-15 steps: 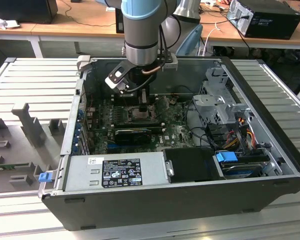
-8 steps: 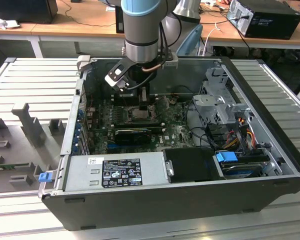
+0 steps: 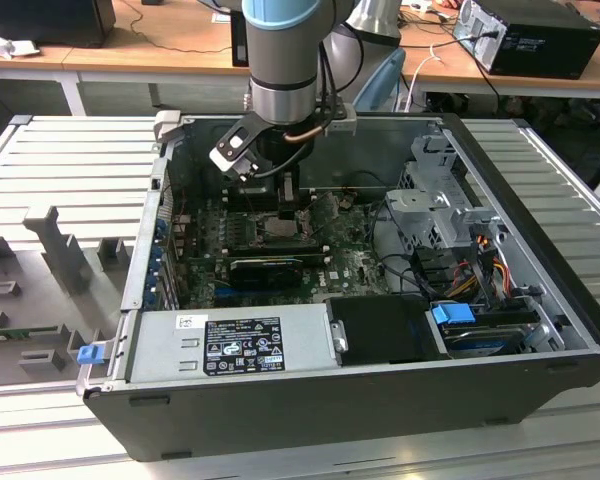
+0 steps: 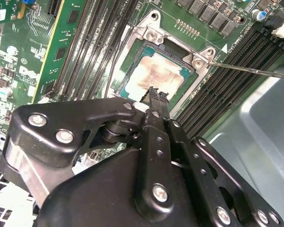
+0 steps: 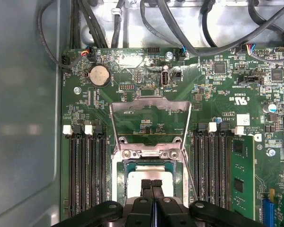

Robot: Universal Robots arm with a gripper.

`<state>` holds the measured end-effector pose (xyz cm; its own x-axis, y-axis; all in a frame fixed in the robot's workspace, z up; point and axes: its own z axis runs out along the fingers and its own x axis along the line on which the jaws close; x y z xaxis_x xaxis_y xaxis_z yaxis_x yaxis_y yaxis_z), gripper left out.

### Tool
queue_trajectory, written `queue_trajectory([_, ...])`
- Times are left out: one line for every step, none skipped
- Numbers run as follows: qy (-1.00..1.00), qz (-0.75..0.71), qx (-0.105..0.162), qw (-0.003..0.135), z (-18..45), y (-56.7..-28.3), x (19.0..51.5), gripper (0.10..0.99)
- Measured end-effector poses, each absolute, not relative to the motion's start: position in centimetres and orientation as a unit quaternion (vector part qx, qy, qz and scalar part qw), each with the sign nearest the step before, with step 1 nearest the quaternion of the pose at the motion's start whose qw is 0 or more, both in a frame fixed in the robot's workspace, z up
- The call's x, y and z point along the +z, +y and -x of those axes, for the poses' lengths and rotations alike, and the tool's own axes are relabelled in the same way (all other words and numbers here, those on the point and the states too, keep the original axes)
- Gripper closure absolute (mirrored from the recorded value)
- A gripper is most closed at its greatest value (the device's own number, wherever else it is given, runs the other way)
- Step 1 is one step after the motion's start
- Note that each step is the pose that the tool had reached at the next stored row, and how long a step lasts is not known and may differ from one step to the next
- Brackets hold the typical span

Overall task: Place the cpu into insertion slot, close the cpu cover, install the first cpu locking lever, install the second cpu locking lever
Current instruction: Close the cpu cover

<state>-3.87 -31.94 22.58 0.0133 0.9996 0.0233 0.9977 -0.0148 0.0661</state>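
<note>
Pincer (image 4: 155, 91) closed narrow, empty, over the cpu (image 4: 156, 75) in the insertion slot (image 5: 118, 177). Keep your touch light and square; the cpu cover (image 5: 149, 105) stands open.

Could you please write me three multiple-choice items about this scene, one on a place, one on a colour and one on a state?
1. Where is the cpu?
A. seated in the insertion slot
B. on the table outside the case
C. on top of the power supply

2. What colour is the circuit board around the slot?
A. blue
B. green
C. red

3. How does the cpu cover stand?
A. shut flat over the chip
B. lying outside the case
C. raised open

Answers:
1 A: the chip lies bare in the socket, just below the tips of the shut claw.
2 B: green board shows on every side of the socket.
3 C: the frame tilts up from its hinge, and the board shows through its opening.
</note>
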Motion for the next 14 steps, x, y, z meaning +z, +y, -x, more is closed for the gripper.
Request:
queue_trajectory([0.702,-0.712,0.032,0.015,3.87,-31.94,22.64,0.980])
queue_trajectory([0.702,-0.712,0.032,0.015,3.87,-31.93,22.68,0.980])
queue_trajectory([0.702,-0.712,0.032,0.015,3.87,-31.94,22.71,0.980])
queue_trajectory([0.702,-0.712,0.032,0.015,3.87,-31.93,22.74,0.980])
queue_trajectory([0.702,-0.712,0.032,0.015,3.87,-31.93,22.78,0.980])
queue_trajectory([0.702,-0.712,0.032,0.015,3.86,-31.93,22.81,0.980])
queue_trajectory([0.702,-0.712,0.032,0.015,3.87,-31.93,22.84,0.980])
queue_trajectory([0.702,-0.712,0.032,0.015,3.87,-31.94,22.90,0.980])
queue_trajectory([0.702,-0.712,0.032,0.015,3.87,-31.94,22.93,0.980])
queue_trajectory([0.702,-0.712,0.032,0.015,3.86,-31.93,23.02,0.980])
queue_trajectory([0.702,-0.712,0.032,0.015,3.87,-31.93,23.09,0.980])
queue_trajectory([0.702,-0.712,0.032,0.015,3.87,-31.93,23.17,0.980])
queue_trajectory([0.702,-0.712,0.032,0.015,3.87,-31.94,23.22,0.980])
queue_trajectory([0.702,-0.712,0.032,0.015,3.87,-31.93,23.25,0.980])
